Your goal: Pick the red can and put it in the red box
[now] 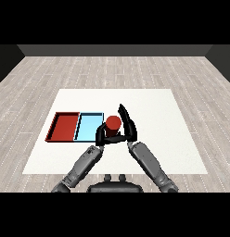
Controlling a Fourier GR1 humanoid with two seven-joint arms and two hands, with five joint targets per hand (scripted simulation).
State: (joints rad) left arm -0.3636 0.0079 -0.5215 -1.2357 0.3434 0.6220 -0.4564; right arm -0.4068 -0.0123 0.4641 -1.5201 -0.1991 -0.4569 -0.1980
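From our head view, the can (112,123) sits just right of the blue tray (88,127), at or over its right rim, with the red tray (65,127) one slot further left. Our left robot hand (102,136) is curled round the can's lower part from the near-left side, and its thumb or a finger reaches across under the can. Our right robot hand (128,123) stands just right of the can, fingers straight and pointing up and away, holding nothing as far as we can tell; it may be touching the can, hard to say. We'd guess the left has the grip because the red tray lies on its side.

The way left crosses the blue tray, so both rims need clearing. Loads of bare worktop (154,106) far and right, so the right one can back off easily.
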